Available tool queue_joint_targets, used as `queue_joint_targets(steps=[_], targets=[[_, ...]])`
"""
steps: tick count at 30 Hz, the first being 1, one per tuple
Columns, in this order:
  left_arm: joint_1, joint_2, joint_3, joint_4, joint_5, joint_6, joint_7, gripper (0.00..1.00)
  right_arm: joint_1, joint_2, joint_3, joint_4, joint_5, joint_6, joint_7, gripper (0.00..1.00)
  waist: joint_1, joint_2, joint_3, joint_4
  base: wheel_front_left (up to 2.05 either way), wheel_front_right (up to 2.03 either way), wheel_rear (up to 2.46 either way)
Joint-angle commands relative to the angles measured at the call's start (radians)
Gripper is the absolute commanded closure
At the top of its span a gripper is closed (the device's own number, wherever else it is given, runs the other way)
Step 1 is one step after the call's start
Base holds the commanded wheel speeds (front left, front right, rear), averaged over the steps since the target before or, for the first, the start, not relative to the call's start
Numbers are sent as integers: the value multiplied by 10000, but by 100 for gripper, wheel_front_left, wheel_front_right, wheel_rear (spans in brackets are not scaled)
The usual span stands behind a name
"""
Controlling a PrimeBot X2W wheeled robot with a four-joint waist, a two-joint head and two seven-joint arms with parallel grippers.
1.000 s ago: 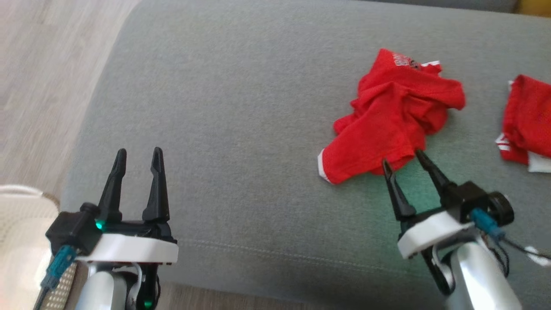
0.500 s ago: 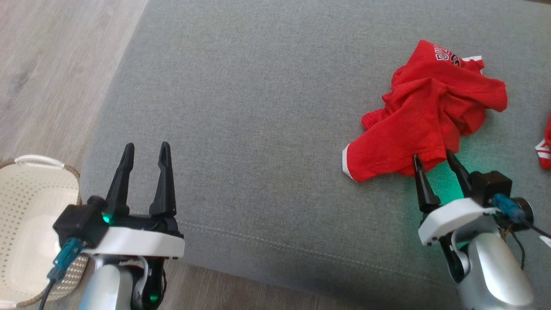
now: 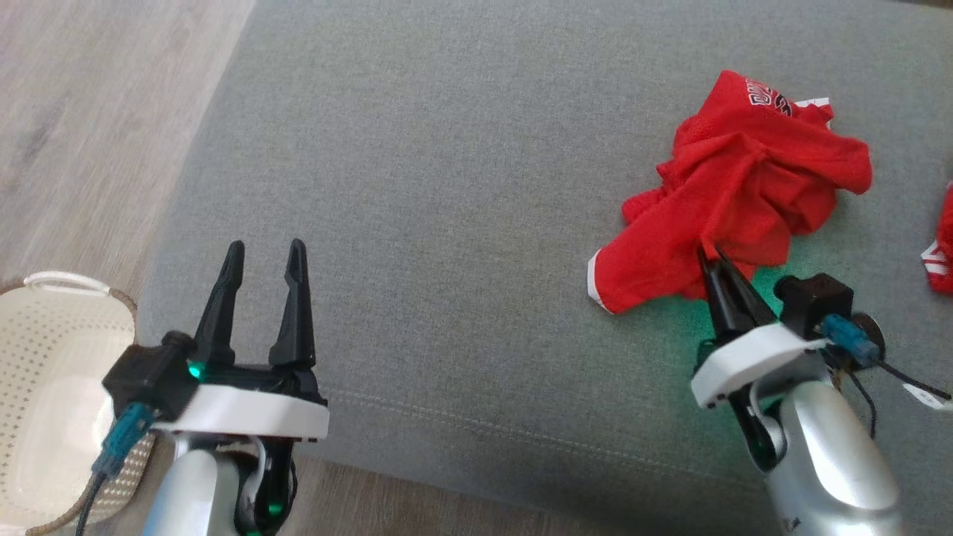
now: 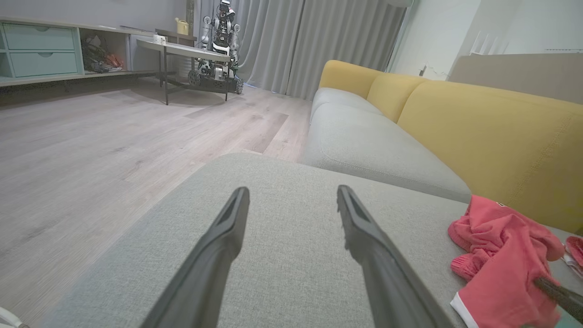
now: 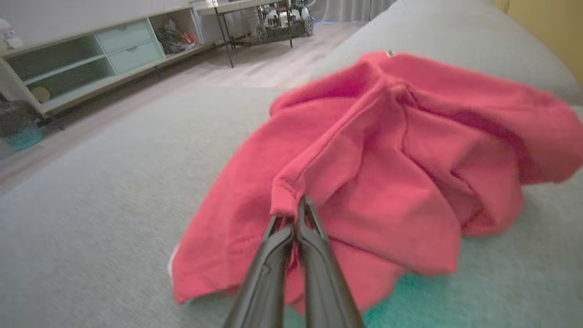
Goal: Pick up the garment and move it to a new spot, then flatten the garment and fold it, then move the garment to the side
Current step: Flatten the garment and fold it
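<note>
A crumpled red garment point(image 3: 733, 197) with white trim lies on the grey sofa cushion point(image 3: 447, 186) at the right. My right gripper point(image 3: 707, 253) is shut on a fold at its near edge; in the right wrist view the gripper point(image 5: 296, 207) pinches a hem of the garment point(image 5: 391, 150). My left gripper point(image 3: 266, 253) stands open over bare cushion at the lower left, far from the cloth. The left wrist view has my open left gripper point(image 4: 291, 196) with the garment point(image 4: 501, 255) to its right.
A second red garment point(image 3: 939, 249) shows at the right edge. A white perforated basket point(image 3: 52, 387) stands on the wood floor at the lower left. The sofa's yellow backrest point(image 4: 492, 123) rises behind the cushion. Much bare cushion lies between my grippers.
My right gripper has closed on the garment's near fold, having stood open around it before. The head camera shifted, sliding the scene rightward. My left gripper stays open.
</note>
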Motion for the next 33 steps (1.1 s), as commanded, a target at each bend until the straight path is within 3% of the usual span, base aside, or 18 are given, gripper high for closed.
queue_joint_targets(steps=[1, 8, 16, 20, 25, 33], targets=[[-338, 55, 340, -310, -49, 70, -51, 0, -325, 72, 467, -555, 128, -4, -65, 100, 0, 0, -88, -13, 0, 0, 0], [-195, 55, 158, -61, -178, 66, -51, 0, -1679, 72, 2574, -1237, -1, -4, 151, 100, 0, 0, -605, -3, 0, 0, 0], [159, 55, -328, 137, -633, 162, -51, 0, -5136, 72, 4502, -512, 1592, -4, 434, 100, 0, 0, -1320, 424, 0, 0, 0], [309, 55, -480, 83, -650, 198, -51, 0, -6432, 72, 4402, 10, 1987, -4, 214, 100, 0, 0, -1345, 561, 0, 0, 0], [396, 55, -444, -7, -679, 284, -51, 0, -6491, -89, 3580, 955, 1504, -4, 76, 100, 0, 0, -1100, 485, 0, 0, 0], [75, 55, -553, 19, -659, 270, -51, 0, -4635, -1695, 3111, 1991, 1648, -4, 145, 100, 0, 0, -601, -2, 0, 0, 0]])
